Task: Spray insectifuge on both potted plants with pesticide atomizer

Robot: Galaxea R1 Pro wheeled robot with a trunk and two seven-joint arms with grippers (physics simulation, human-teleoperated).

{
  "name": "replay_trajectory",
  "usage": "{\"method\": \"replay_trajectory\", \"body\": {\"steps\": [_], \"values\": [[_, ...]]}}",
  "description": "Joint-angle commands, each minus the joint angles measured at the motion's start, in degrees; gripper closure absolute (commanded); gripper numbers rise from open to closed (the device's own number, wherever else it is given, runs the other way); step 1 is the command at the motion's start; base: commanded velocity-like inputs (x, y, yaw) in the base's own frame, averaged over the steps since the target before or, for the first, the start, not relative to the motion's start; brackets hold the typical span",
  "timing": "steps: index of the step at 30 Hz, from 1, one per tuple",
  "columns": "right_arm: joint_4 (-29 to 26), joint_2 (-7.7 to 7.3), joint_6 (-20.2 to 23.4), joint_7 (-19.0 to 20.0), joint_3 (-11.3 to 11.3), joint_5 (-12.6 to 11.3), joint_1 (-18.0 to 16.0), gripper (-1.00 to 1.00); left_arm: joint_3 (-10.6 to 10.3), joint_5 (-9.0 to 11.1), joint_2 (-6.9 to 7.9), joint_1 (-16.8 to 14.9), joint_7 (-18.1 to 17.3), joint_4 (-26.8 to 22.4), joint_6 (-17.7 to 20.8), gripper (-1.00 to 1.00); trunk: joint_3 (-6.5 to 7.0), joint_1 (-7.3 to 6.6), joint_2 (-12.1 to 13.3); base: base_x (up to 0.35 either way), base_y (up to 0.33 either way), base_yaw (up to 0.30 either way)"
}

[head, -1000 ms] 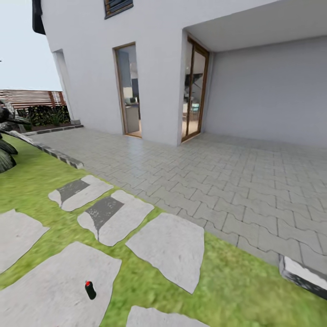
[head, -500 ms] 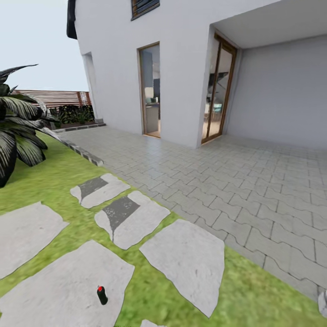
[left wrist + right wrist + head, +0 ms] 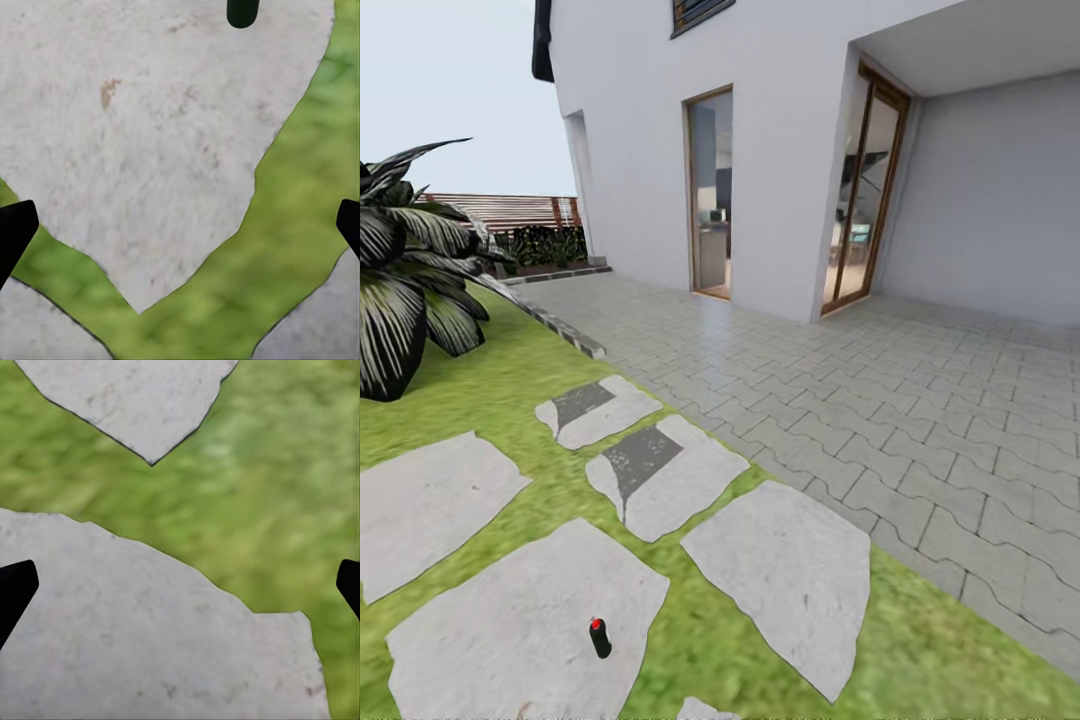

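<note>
While left tool [image 3: 180, 221] gapes, pesticide atomizer [image 3: 242, 11] beyond, on stepping stone [image 3: 150, 135]

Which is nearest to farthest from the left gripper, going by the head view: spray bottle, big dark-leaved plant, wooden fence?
The left gripper hangs over the stepping stone on which the bottle stands, so distance from the robot gives the order.
1. Spray bottle: near bottom of view, on the stone.
2. Dark-leaved plant: left, on the lawn.
3. Wooden fence: far back left.
</note>
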Motion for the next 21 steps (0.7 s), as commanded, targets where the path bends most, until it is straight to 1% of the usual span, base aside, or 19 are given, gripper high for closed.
{"method": "replay_trajectory", "body": {"steps": [1, 6, 8, 12, 21], "values": [[0.07, 0.01, -0.17, 0.0, -0.09, 0.01, -0.02, -1.0, 0.1, 0.04, -0.01, -0.02, 0.03, 0.06, -0.19, -1.0, -0.07, -0.01, -0.02, 0.0, 0.0, 0.0], [0.14, 0.01, -0.14, 0.03, -0.09, 0.01, -0.03, -1.0, 0.1, 0.04, -0.02, -0.02, 0.03, 0.05, -0.19, -1.0, -0.1, -0.01, -0.02, 0.0, 0.0, 0.008], [0.16, 0.01, -0.14, 0.03, -0.09, 0.01, -0.03, -1.0, 0.1, 0.04, -0.02, -0.03, 0.03, 0.05, -0.19, -1.0, -0.11, -0.01, -0.02, 0.0, 0.0, 0.118], [0.22, 0.01, -0.17, 0.0, -0.09, 0.01, -0.05, -1.0, 0.1, 0.04, -0.04, -0.03, 0.03, 0.06, -0.19, -1.0, -0.11, -0.01, -0.02, 0.0, 0.0, 0.224], [0.2, 0.01, -0.18, -0.05, -0.09, 0.01, -0.05, -1.0, 0.1, 0.04, 0.0, -0.03, 0.03, 0.06, -0.18, -1.0, -0.11, -0.01, -0.02, 0.0, 0.0, 0.271]]}}
